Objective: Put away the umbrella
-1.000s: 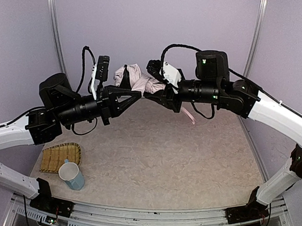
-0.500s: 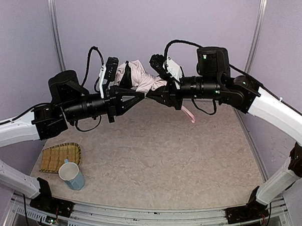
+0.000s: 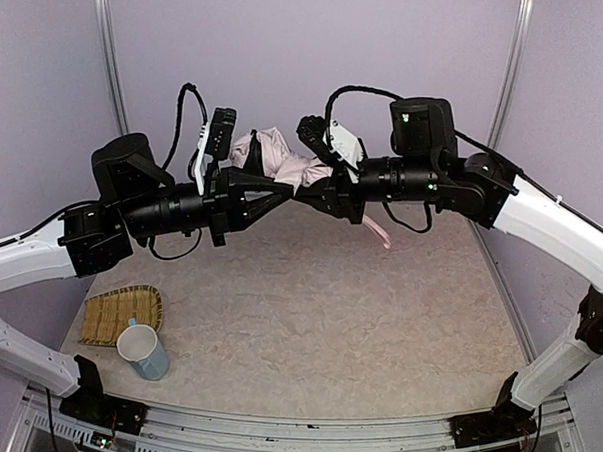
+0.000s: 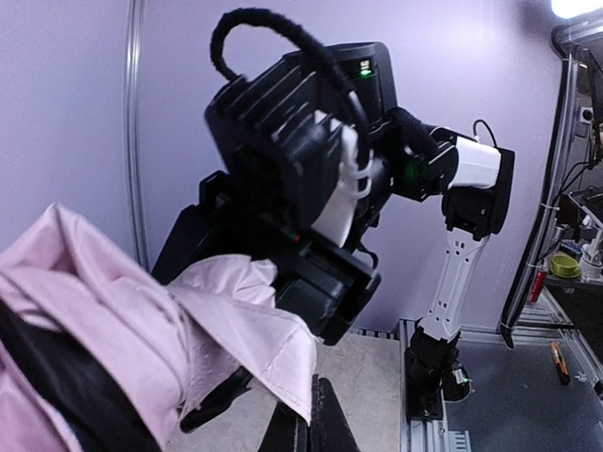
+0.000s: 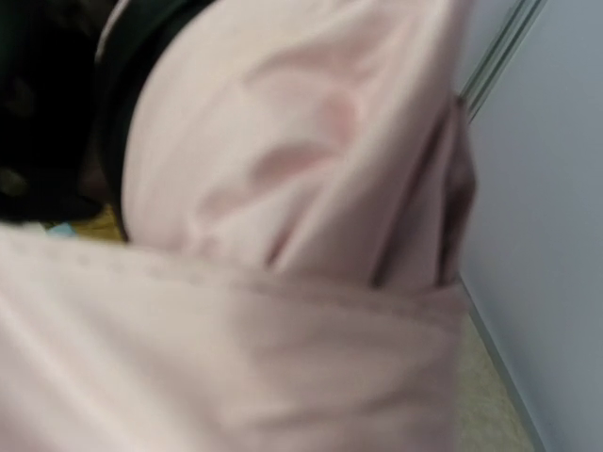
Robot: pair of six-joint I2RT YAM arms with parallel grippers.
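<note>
Lavender walls (image 3: 289, 45) close the cell, and below lies the speckled table (image 3: 318, 317). Above its far side the umbrella (image 3: 275, 155) hangs in the air between both arms, a crumpled pink bundle. Since a second ago the left arm has moved only slightly, and the left gripper (image 3: 285, 190) nearly meets the right gripper (image 3: 305, 189). The right one is clamped on the fabric; the left is fully closed, perhaps pinching a fold. I judge they are gathering the canopy before stowing it. No brand or writing is readable.
</note>
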